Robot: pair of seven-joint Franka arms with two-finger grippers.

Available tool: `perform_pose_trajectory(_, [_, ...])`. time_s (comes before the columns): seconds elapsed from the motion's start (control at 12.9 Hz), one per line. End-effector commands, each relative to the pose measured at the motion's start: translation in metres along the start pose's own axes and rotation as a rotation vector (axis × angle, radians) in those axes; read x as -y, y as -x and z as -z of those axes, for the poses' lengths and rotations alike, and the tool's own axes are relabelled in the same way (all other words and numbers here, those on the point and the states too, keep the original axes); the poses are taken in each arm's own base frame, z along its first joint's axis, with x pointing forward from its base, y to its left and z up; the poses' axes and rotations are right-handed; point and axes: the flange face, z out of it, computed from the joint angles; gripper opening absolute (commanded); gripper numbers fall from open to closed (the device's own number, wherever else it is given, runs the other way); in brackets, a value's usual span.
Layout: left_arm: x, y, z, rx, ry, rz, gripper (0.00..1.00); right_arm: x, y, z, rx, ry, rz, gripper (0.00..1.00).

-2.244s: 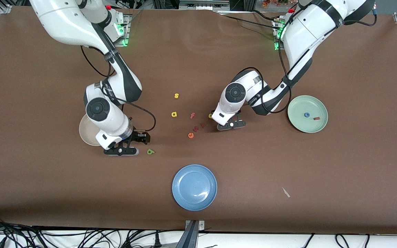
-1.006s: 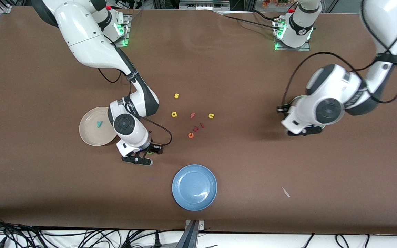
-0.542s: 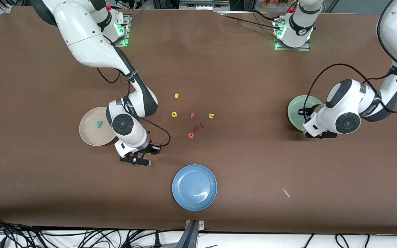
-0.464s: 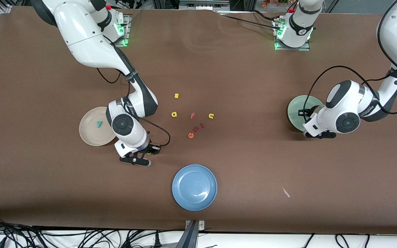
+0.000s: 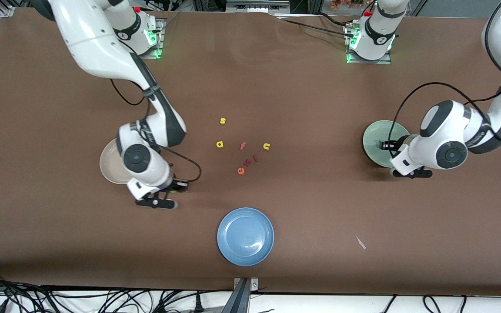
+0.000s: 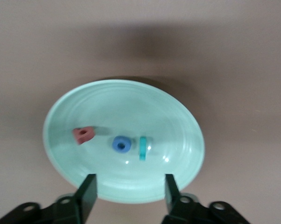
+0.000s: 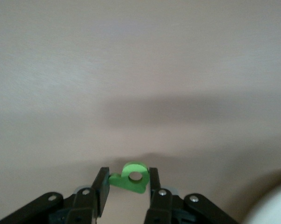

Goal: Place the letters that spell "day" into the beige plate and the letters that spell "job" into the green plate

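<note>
Two arms sorting foam letters on a brown desk (image 5: pixel 320 87). The right gripper (image 7: pixel 126 186) hangs over the desk just beside the beige plate (image 5: pixel 108 161), its fingers (image 7: pixel 101 184) closed on the green d (image 7: pixel 131 178), which is lifted clear of the surface. The left gripper (image 6: pixel 129 189) hovers over the edge of the green plate (image 6: pixel 84 98) with its fingers (image 6: pixel 88 189) spread and empty; the pinkish-red b (image 6: pixel 83 134), blue o (image 6: pixel 122 144) and teal j (image 6: pixel 143 148) lie in that plate, so "job" looks complete. The yellow a (image 5: pixel 219 144) rests on the desk among the spare letters, between the two plates.

Step in hand, as judged: carrying the d to the beige plate. To do it well, keep the pinch firm and level, bring the letter over the plate's middle, and lower it before releasing so that it does not bounce out.

The right wrist view alone shows the d in the grip; the left wrist view alone shows all three letters in the green plate. In the front view the arms hide both, and the right arm covers most of the beige plate, so its contents cannot be told.
</note>
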Motion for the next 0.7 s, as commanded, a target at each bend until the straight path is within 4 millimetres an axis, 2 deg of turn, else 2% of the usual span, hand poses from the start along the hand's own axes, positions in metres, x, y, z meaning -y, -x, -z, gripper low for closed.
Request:
perform_pose_trajectory(0.0, [0.012,0.015,0.093,-0.014,0.0,0.006,1.0,-0.073,0.046,0.045,0.054,-0.002,0.089,0.25])
perform_pose_trajectory(0.15, [0.025,0.029,0.153,-0.04,0.023,0.015,1.0,-0.115,0.073,0.045,0.094,0.004,0.127,0.25])
perform_pose_trajectory(0.23, [0.032,0.037,0.176,-0.048,0.028,0.023,1.0,-0.128,0.085,0.039,0.112,0.006,0.125,0.29])
perform_pose_trajectory(0.31, [0.036,0.044,0.194,-0.049,0.028,0.03,1.0,-0.132,0.097,0.029,0.129,0.008,0.114,0.36])
perform_pose_trajectory(0.46, [0.039,0.053,0.217,-0.072,0.035,0.037,1.0,-0.134,0.109,0.024,0.123,-0.001,0.098,0.52])
perform_pose_trajectory(0.62, [0.035,0.052,0.219,-0.08,0.032,0.041,1.0,-0.132,0.109,0.024,0.123,-0.004,0.096,0.74])
